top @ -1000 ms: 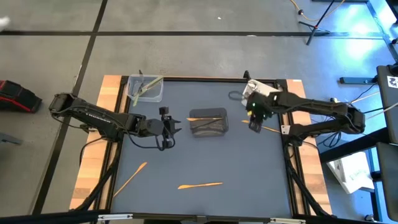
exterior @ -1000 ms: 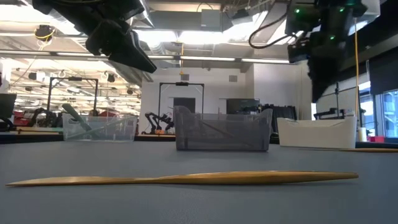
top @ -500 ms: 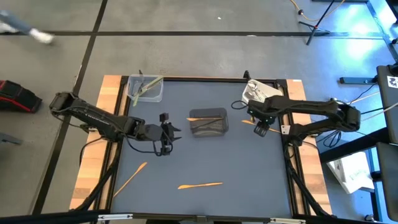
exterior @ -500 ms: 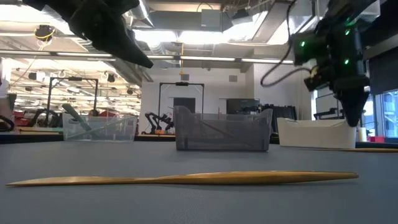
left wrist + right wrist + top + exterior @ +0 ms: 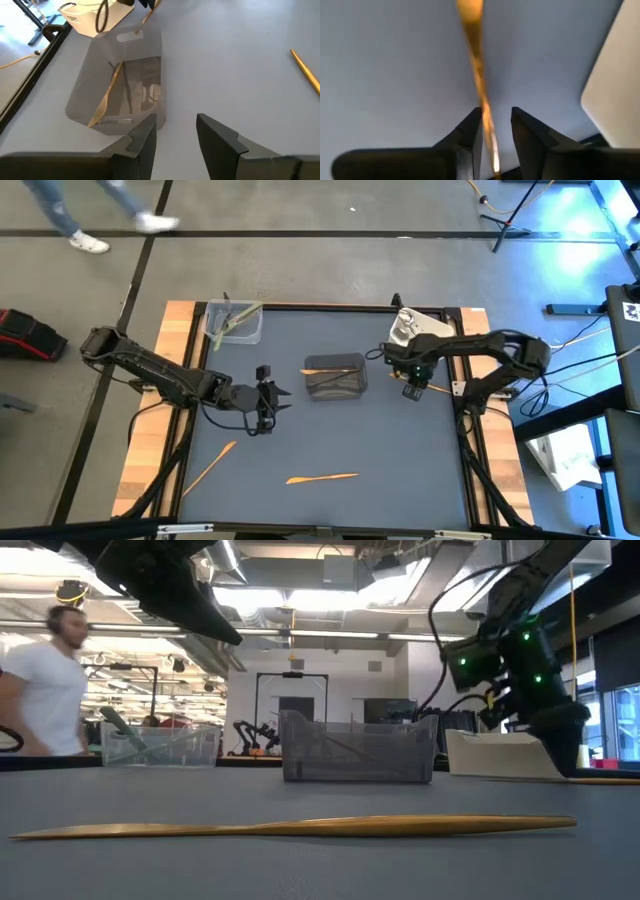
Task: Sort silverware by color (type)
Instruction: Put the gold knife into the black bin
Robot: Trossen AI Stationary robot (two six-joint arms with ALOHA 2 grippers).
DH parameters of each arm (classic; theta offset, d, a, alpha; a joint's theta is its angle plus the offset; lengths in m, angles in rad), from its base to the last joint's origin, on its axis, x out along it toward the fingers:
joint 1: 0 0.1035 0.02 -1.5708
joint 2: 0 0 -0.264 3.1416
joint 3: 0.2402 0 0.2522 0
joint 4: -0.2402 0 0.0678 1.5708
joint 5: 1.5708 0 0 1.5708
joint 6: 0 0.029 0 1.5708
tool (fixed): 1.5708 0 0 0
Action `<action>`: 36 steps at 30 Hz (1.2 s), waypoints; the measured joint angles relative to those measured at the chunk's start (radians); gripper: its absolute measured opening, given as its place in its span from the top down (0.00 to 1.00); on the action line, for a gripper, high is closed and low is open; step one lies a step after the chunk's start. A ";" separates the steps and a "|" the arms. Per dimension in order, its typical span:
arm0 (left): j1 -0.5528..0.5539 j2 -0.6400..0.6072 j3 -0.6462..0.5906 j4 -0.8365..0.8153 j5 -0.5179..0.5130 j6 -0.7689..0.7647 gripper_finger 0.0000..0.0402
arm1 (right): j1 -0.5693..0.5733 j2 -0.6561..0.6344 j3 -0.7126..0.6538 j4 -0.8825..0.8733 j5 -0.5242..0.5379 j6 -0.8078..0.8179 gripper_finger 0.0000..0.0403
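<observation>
Right gripper [image 5: 492, 131] has descended to the desk's [image 5: 400, 470] right edge, narrow fingers straddling a slim orange utensil [image 5: 476, 65]; left gripper [image 5: 175, 132] hovers open mid-desk.

Bright, even overhead lighting; ceiling lights [image 5: 300, 595] glare in the low view, and the orange utensil [image 5: 475, 60] is blurry up close.

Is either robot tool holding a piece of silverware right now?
No. The right tool straddles an orange utensil on the table, still open. The left tool is empty.
</observation>
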 joint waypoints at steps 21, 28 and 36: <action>-0.002 0.000 0.000 0.006 0.000 -0.003 0.67 | 0.000 0.139 0.006 0.033 -0.018 -0.106 0.98; -0.002 0.000 0.000 0.007 0.000 -0.003 0.67 | 0.001 0.129 0.045 -0.010 -0.020 -0.100 0.98; -0.004 0.000 0.000 0.007 0.000 -0.003 0.67 | 0.002 0.016 0.095 -0.039 -0.057 -0.095 0.98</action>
